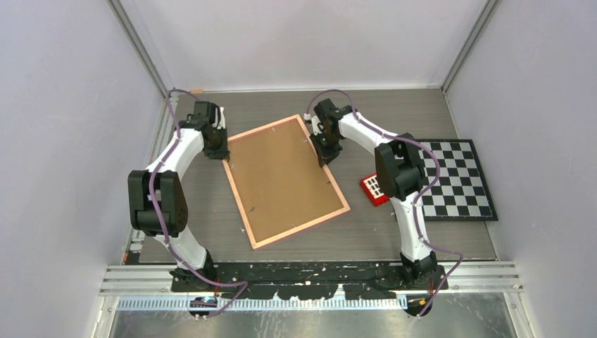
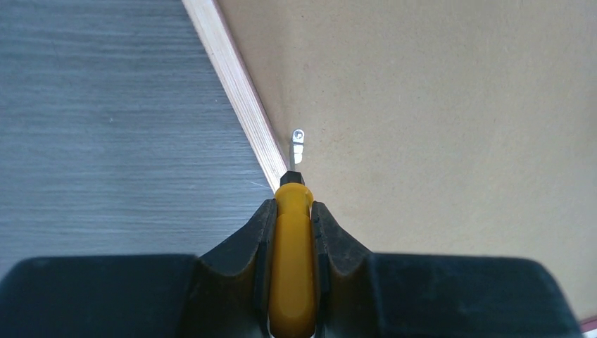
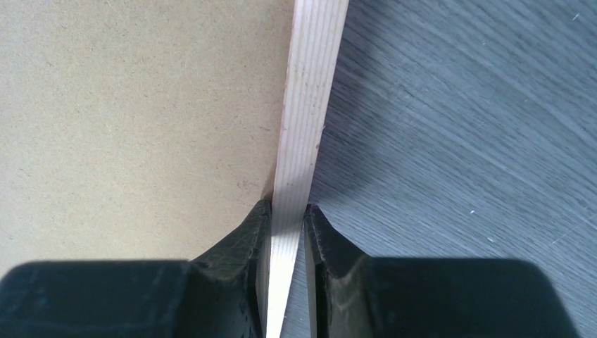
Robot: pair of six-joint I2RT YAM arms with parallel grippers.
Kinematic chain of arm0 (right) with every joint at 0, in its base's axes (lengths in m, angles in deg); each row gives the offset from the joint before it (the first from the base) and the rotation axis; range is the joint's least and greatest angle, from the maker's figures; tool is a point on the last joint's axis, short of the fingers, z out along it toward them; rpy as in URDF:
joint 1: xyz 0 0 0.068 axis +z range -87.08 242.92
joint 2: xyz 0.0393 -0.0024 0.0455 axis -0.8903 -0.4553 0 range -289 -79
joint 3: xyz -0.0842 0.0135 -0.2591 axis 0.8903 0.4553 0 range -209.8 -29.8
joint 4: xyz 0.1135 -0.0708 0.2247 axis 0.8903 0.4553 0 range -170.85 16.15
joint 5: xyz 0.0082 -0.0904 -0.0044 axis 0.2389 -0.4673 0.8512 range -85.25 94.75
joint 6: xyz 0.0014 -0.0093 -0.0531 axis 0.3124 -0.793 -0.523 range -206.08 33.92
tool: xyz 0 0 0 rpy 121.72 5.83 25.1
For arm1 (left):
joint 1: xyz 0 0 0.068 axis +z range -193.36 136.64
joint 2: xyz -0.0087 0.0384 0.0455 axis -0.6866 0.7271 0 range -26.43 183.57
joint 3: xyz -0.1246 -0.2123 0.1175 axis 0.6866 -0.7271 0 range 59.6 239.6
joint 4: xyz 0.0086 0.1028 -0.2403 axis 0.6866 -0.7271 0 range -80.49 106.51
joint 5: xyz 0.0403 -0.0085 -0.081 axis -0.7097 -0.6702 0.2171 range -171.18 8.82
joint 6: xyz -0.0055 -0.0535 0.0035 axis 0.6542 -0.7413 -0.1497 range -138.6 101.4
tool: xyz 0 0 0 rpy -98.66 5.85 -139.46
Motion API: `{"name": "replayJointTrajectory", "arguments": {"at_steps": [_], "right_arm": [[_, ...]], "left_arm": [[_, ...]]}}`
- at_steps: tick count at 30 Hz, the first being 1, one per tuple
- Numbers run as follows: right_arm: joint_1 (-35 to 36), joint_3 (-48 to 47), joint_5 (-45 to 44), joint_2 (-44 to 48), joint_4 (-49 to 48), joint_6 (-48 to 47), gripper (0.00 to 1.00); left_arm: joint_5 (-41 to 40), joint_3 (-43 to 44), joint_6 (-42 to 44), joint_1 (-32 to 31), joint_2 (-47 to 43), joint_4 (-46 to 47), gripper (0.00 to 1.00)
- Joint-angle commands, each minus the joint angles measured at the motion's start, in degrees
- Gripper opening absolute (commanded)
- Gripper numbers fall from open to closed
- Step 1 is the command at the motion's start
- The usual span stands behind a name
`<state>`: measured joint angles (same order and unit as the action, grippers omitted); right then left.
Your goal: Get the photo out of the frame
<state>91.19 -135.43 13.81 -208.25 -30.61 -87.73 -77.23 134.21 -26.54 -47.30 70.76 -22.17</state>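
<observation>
The frame (image 1: 285, 179) lies face down on the table, its brown fibreboard back up, with a thin pink border (image 1: 303, 226). The photo is hidden under the back panel. My left gripper (image 1: 216, 149) is at the frame's far left edge, shut on a yellow-handled screwdriver (image 2: 292, 260). The tool's tip touches a small metal clip (image 2: 297, 145) beside the border (image 2: 239, 84). My right gripper (image 1: 324, 156) is at the frame's far right edge, shut on the border (image 3: 306, 127), with one finger (image 3: 246, 239) over the back panel (image 3: 134, 120).
A black-and-white checkerboard (image 1: 454, 179) lies at the right, with a small red block (image 1: 374, 188) at its left edge. Grey walls close in the table on three sides. A metal rail (image 1: 310, 278) runs along the near edge.
</observation>
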Motion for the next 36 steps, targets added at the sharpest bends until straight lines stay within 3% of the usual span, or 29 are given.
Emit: {"name": "replayJointTrajectory", "arguments": {"at_steps": [1, 10, 24, 28, 36], "right_arm": [[0.4, 2.2, -2.2, -0.9, -1.4, -0.3, 0.01], [1.0, 2.3, -2.1, -1.1, -1.4, -0.2, 0.00], [1.5, 2.6, -2.5, -0.8, -1.5, -0.5, 0.01], [1.5, 2.7, -2.8, -0.6, -1.5, -0.8, 0.01], [1.4, 2.6, -2.4, 0.1, -1.3, -1.2, 0.01]], "left_arm": [[6.7, -2.3, -15.5, -1.7, 0.4, -4.6, 0.00], [8.2, -3.1, -27.8, -1.5, 0.1, -0.2, 0.00], [18.9, -5.4, -33.4, -0.7, -4.5, 10.5, 0.00], [17.7, -2.5, -22.1, -0.6, -5.9, 7.4, 0.00], [17.7, 7.5, 25.1, -0.5, -3.7, -11.7, 0.00]]}}
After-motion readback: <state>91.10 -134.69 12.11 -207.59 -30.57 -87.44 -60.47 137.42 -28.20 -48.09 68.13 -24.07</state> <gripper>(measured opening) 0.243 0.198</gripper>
